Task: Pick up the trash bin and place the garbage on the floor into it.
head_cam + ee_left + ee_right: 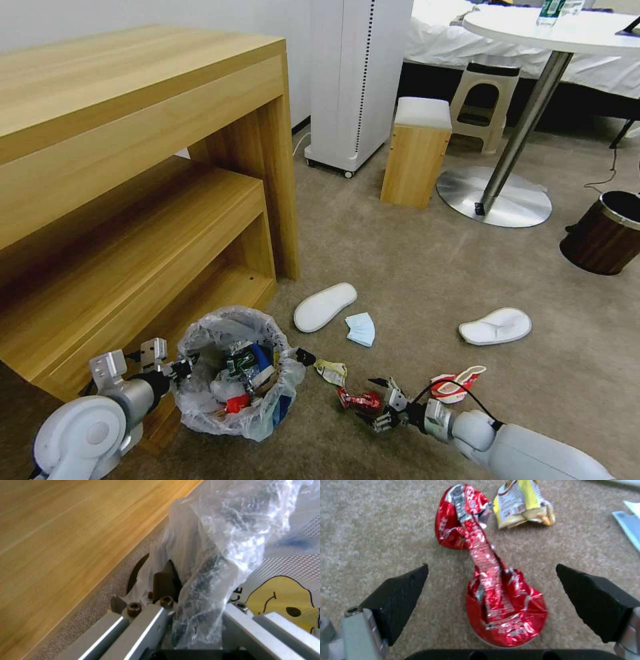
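Left end effector [175,368] pinches the rim and plastic liner of the trash bin [237,373], fingers pressed onto the bag fold as the left wrist view shows; bin sits low by the front corner of the wooden shelf unit [143,193], already holding cups and wrappers. Right end effector [379,402] is spread wide, low over the floor [427,267], jaws straddling a crumpled red drink can without touching it. Step in hand looks like grabbing that can. To do it well: lower until the fingertips [403,592] nearly brush the carpet, keep the narrow twisted middle of the can centred, then close there so the can is held instead of slipping out. Yellow wrapper [523,507] lies just beyond it, apart, so avoid sweeping forward and dragging it along. Bin should be kept level and close so the drop is short. Still on the floor: face mask [361,329], two white slippers [325,307], red-white paper bowl [459,383].
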Motion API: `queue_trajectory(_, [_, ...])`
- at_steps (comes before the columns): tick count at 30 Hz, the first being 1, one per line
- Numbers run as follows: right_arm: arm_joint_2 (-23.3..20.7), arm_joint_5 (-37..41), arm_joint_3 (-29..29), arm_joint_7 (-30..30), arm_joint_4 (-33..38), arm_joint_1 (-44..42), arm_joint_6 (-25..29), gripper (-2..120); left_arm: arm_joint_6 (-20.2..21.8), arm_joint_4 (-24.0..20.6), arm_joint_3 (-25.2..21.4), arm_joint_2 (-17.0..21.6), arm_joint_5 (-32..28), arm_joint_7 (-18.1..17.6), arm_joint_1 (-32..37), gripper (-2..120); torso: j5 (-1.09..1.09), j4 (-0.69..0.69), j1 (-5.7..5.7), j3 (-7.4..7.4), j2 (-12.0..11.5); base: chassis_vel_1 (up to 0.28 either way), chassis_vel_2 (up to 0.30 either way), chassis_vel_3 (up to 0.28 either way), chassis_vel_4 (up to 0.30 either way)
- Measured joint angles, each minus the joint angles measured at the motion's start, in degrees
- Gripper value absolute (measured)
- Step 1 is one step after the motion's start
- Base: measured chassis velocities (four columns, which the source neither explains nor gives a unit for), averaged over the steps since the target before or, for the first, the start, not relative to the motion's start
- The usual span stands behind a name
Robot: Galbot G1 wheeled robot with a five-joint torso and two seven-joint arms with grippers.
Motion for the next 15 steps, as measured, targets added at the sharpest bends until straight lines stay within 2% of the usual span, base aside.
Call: queue_trajectory(15, [2.56,-0.16,0.44,-0.38,-3.23,0.84,0.67,96,-0.14,0.03,-0.18,-0.08,-0.04,0.00,0.13,0,0.00,0.00,0.00,0.00,0.00,0.000,0.000,0.000,0.000])
